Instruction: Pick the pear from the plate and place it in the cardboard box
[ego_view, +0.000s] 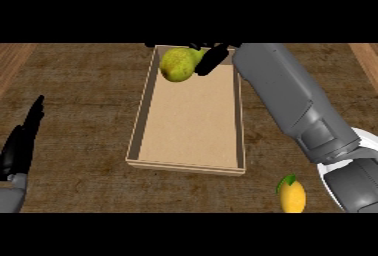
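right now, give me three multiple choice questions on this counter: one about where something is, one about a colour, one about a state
1. Where is the pear?
A. over the far end of the cardboard box
B. on the white plate
C. beside the left hand

2. What colour is the fruit lying on the counter in front of the box?
A. red
B. yellow
C. purple

3. What is the right hand doing?
A. resting open on the counter
B. pressing flat on the box's near wall
C. curled round the pear

Answers:
1. A, the pear shows at the box's far end, away from the plate.
2. B, its skin is yellow with a green leaf at the top.
3. C, black fingers wrap the pear's side.
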